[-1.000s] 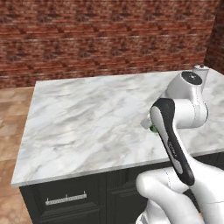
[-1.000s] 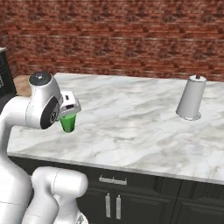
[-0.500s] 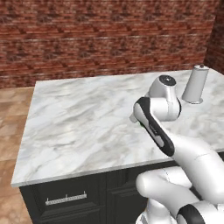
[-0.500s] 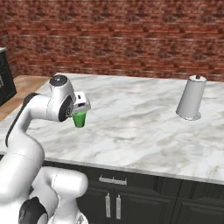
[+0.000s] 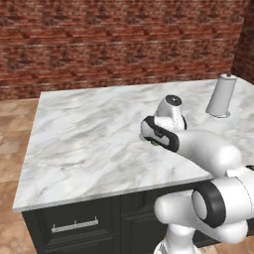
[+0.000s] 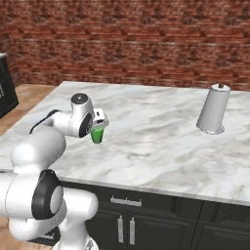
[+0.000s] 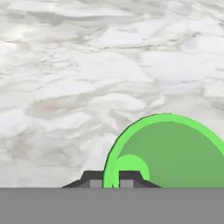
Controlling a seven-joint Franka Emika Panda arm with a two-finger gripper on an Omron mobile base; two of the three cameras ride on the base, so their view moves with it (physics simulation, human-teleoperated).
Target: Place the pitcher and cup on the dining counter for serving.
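Only hand cam: cup interior

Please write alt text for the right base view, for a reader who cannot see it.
The claw holds the green cup upright just above the dining counter. A tall grey-white cylinder stands farther right on the marble, before a brick wall.

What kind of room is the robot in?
Probably a kitchen or dining area. There is a big island counter with a marble top over black cabinets, a brick wall behind it, and a green cup held over it.
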